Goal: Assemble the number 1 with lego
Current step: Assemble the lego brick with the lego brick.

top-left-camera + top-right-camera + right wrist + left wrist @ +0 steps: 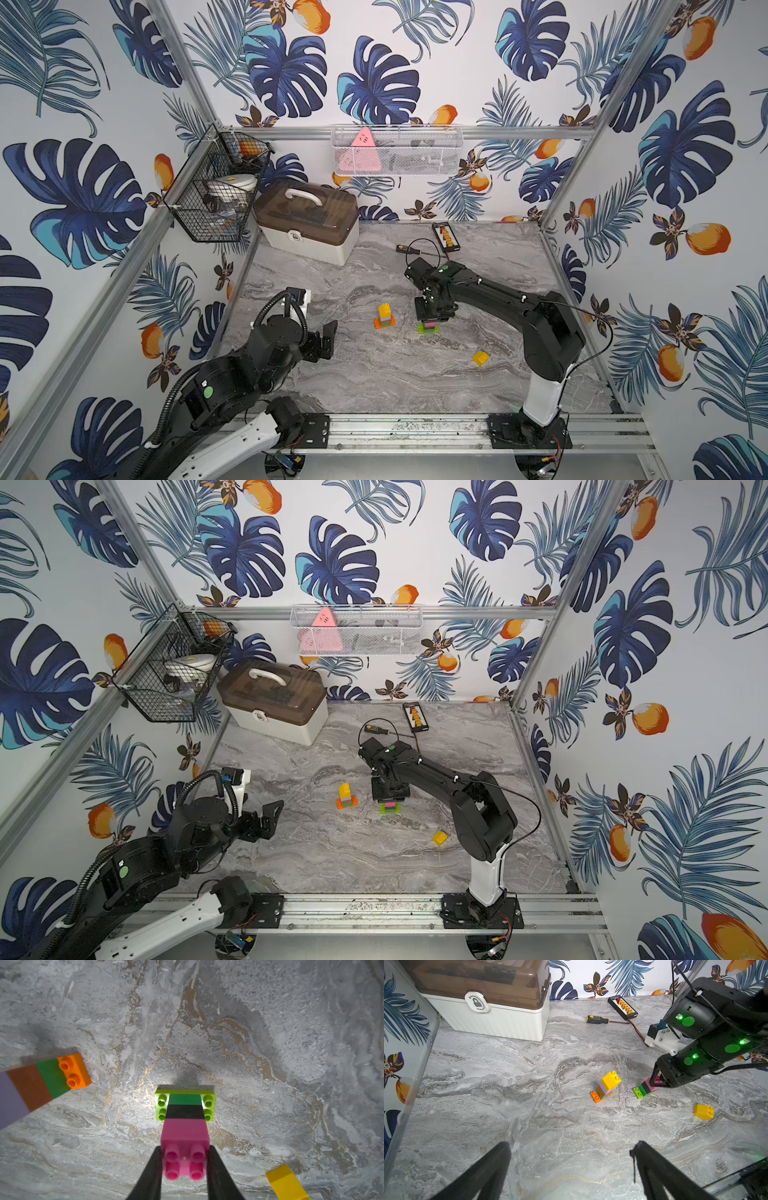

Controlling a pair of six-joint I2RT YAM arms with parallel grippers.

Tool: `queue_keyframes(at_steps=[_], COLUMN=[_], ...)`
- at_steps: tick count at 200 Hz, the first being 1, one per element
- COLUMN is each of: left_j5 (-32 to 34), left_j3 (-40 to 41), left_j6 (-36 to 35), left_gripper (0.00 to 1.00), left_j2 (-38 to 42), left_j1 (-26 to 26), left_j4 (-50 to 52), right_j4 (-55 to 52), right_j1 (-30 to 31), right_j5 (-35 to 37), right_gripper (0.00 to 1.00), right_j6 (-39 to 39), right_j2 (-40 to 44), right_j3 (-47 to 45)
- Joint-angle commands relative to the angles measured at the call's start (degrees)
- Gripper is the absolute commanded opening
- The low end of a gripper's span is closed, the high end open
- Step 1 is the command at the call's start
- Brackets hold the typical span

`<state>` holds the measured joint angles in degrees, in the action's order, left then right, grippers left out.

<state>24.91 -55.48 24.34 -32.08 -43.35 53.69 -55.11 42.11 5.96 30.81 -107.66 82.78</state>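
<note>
In both top views, the right claw [432, 318] caps the upright lime-based stack [428, 329], near and right of the orange-based stack [384, 318] on the table [374, 386]; left wrist view, the left claw [572, 1147] spread, empty, farther off; right wrist view, the pink brick [185, 1136] pinched.

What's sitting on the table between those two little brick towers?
Nothing. Only bare marble tabletop separates the orange-based tower from the lime-based tower, clearest in the left wrist view.
</note>
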Motion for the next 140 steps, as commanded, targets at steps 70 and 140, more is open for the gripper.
queue_keyframes(at_steps=[70,140], left_j5=[1.07,0.86], left_j3=[-0.17,-0.15], left_j6=[0.66,0.60], left_gripper=[0.99,0.99], left_j2=[0.56,0.91], left_j1=[0.11,0.07], left_j4=[-0.23,-0.34], right_j4=[-0.75,-3.88], right_j1=[-0.03,-0.01], right_j5=[2.97,2.99], right_gripper=[0.23,0.50], right_j6=[2.18,3.19], right_j2=[-2.96,-0.13], right_j3=[1.47,5.45])
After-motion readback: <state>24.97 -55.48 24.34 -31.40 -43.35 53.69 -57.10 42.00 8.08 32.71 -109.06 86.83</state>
